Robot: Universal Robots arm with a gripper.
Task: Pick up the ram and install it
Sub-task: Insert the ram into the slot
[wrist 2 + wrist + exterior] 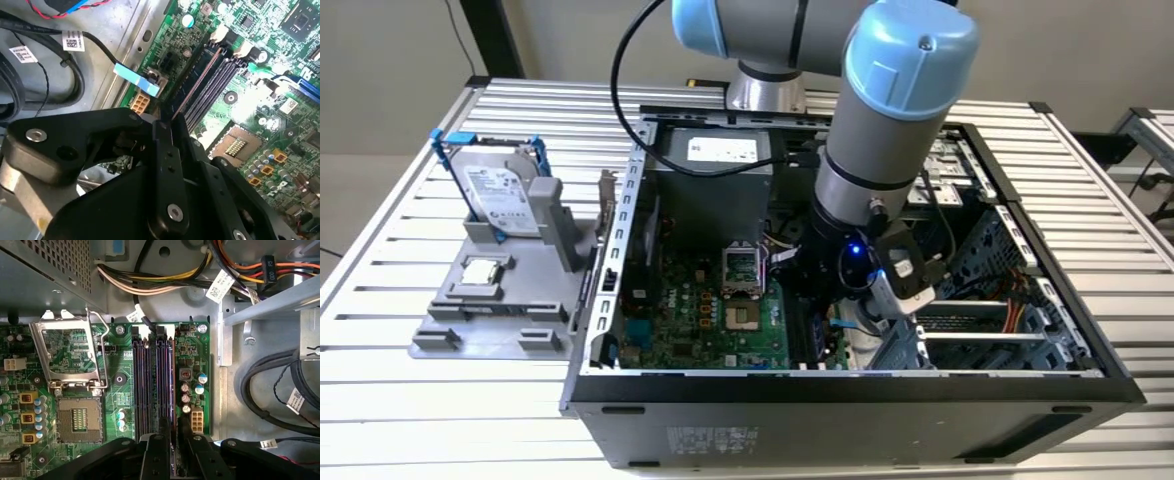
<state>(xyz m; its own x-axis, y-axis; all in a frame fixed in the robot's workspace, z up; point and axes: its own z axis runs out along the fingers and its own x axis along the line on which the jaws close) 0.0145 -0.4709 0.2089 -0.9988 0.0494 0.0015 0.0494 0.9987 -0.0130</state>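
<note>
step: seating ram into memory slot
gripper: clamped on ram's end
next: needs straight downward press, I judge

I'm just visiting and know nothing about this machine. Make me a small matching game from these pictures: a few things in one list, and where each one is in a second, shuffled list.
Things:
1. hard drive
2. CPU chip
3. gripper
4. CPU socket cover

Places or states:
A. lying flat on the grey holder outside the computer case
B. swung open above the bare socket on the motherboard
C. standing upright in the grey holder, with blue rails
D. down inside the case, at the row of memory slots

Pairs: 1-C, 2-A, 3-D, 4-B
</note>
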